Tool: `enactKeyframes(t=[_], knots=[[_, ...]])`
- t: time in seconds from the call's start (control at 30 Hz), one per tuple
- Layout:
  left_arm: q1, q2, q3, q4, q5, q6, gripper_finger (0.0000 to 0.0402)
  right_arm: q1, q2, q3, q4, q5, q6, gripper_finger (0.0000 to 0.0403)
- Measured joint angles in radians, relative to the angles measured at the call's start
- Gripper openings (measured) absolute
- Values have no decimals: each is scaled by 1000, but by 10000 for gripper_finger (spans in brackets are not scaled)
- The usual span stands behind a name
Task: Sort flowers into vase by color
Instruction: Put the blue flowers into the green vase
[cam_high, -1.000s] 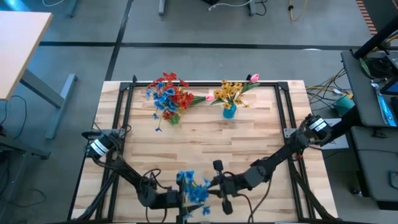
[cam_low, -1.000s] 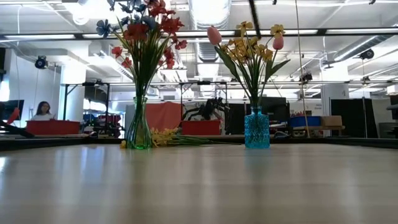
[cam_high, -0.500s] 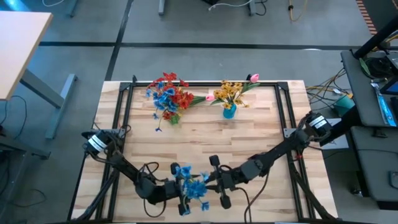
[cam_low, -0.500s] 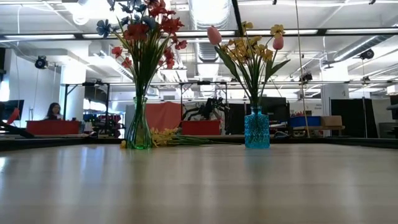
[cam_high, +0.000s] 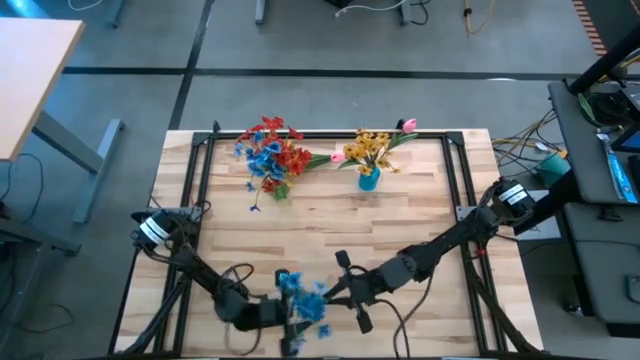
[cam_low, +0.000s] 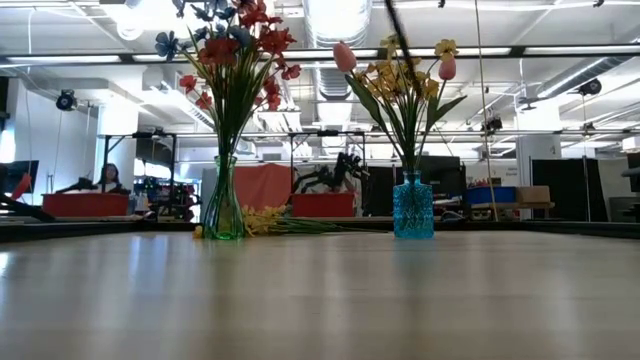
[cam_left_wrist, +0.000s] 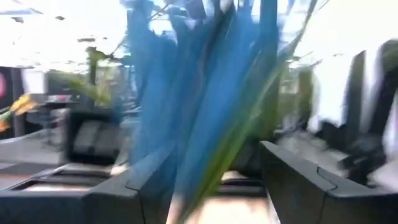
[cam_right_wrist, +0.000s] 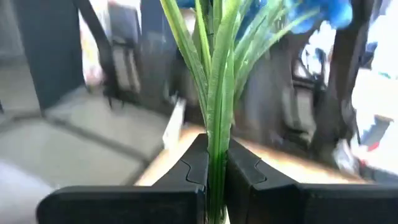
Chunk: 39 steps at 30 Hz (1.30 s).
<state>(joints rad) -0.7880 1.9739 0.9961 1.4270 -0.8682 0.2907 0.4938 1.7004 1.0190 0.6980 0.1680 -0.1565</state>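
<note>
The table (cam_high: 420, 215) carries a green vase (cam_low: 223, 210) of red and blue flowers and a blue vase (cam_low: 413, 208) of yellow and pink ones at its far edge. At the near edge, the right gripper (cam_right_wrist: 211, 171) clamps the upright stems of the blue spray (cam_high: 303, 297); only its wrist view shows this. The left gripper (cam_left_wrist: 214, 180) is open around the blooms.
</note>
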Motion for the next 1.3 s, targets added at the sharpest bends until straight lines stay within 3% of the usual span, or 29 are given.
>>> enactKeyframes(t=[0.13, 0.33, 0.53, 0.63, 0.73, 0.9, 1.13, 1.3], knots=[[-22, -23, 0, -4, -10, 22, 210, 1, -27, 1, -90, -3, 12, 18], [-2, -81, -1, -114, -125, 39, 210, -15, -18, 41, -108, 1, -18, 18], [49, -87, -4, -144, -37, 47, 205, -43, -18, 86, -133, -7, -47, 18], [53, -86, -4, -145, -49, 49, 178, -46, -15, 89, -153, -4, -69, 18], [46, -86, -2, -139, -60, 48, 122, -42, -19, 87, -137, -12, -71, 27], [41, -86, -2, -136, -81, 44, 14, -42, -20, 89, -136, -21, -46, 76], [35, -92, 7, -135, -214, 49, 6, -41, -28, 90, -163, -10, 55, 177], [21, -137, 7, -135, -326, 114, 5, -44, -90, 134, -315, 0, 117, 231]])
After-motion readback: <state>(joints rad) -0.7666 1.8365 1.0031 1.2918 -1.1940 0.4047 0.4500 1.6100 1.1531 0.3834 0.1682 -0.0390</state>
